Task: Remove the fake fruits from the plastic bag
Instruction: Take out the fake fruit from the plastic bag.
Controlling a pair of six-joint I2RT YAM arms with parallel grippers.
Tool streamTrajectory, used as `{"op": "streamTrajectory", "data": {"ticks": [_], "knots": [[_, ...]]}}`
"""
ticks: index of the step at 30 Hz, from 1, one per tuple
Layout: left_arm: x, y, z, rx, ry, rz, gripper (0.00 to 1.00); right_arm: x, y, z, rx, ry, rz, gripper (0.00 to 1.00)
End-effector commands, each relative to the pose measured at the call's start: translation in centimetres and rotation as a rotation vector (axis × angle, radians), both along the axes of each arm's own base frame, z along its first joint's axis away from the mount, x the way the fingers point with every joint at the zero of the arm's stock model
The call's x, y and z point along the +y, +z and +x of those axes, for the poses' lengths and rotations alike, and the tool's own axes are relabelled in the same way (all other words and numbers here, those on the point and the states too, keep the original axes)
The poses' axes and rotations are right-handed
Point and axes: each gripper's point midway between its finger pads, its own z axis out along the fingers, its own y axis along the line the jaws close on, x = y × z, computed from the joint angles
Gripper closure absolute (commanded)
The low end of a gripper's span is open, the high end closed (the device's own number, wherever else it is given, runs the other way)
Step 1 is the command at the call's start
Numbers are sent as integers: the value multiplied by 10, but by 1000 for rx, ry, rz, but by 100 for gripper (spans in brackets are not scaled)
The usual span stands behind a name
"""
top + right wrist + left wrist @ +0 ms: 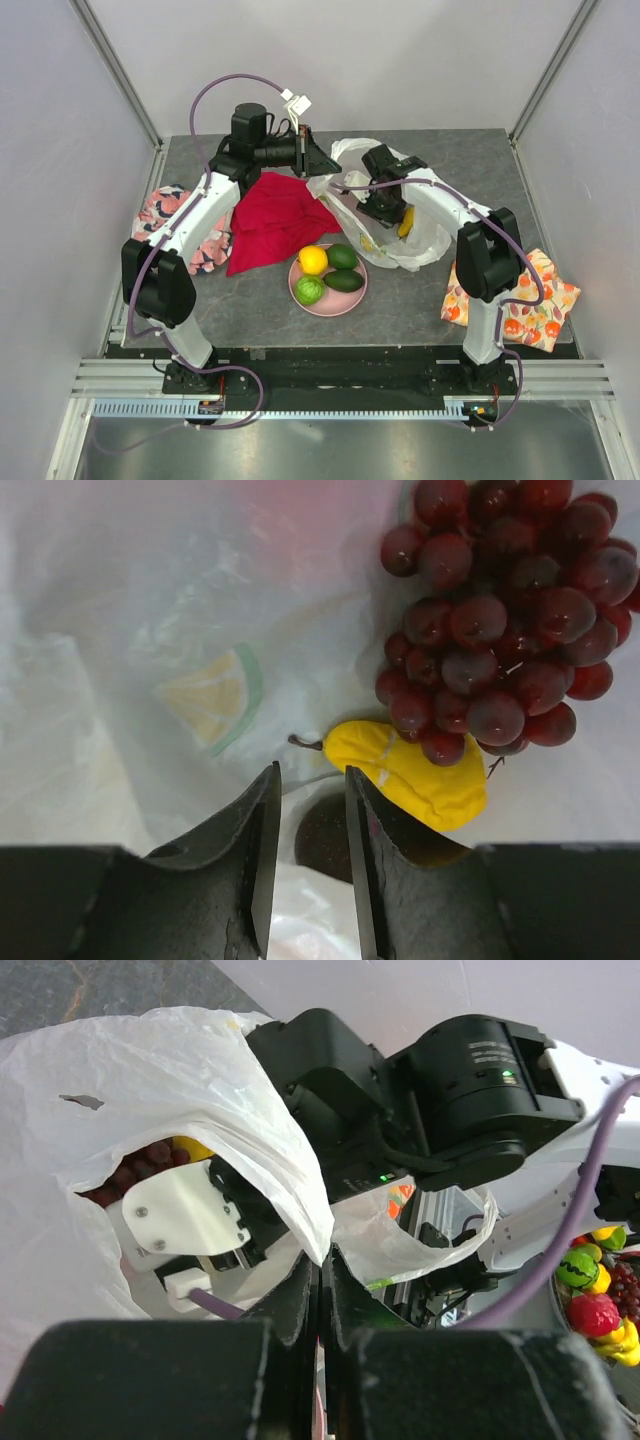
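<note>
The grey bench [420,300] stood inside pale walls, carrying a red cloth [280,220] and a pink plate [335,311] with a lime [309,290], a yellow citrus [313,259] and two avocados [343,281]. At the back, the left fingers [290,1305] were pressed together on a fold of the plastic bag [150,1070] at its mouth. The right fingers [250,850] reached inside the bag with a narrow gap between them, gripping nothing, the yellow pear [410,770] just beyond their tips and the grape bunch [500,610] lying past it, touching it.
</note>
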Motion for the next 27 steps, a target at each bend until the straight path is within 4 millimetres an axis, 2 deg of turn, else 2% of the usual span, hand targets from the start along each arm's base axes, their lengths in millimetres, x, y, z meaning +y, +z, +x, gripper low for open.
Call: {"op": "streamTrajectory", "data": {"ticks": [1, 5, 7, 8, 13, 14, 19, 24, 26, 27], "knots": [[1, 16, 2, -88, 4, 1, 98, -23, 11, 30, -122, -123, -21, 61], [1, 12, 3, -75, 4, 5, 99, -54, 17, 39, -191, -233, -85, 60], [0, 11, 4, -72, 3, 4, 99, -67, 13, 39, -190, -288, -109, 54], [0, 10, 4, -71, 3, 4, 98, -68, 11, 38, -187, -302, -113, 40], [-1, 9, 4, -61, 2, 2, 98, -80, -12, 30, -147, -383, -156, 16], [-1, 8, 3, -59, -1, 2, 99, -82, -19, 31, -135, -391, -165, 2], [0, 8, 3, -59, 0, 2, 99, -83, -41, 37, -94, -410, -167, 2], [-2, 3, 2, -47, -2, 8, 98, -78, -42, 49, -130, -397, -134, 4], [-3, 3, 3, -48, 0, 7, 98, -81, -39, 50, -136, -396, -132, 10], [-5, 1, 3, -43, -4, 7, 98, -82, -37, 50, -137, -392, -121, 18]]}}
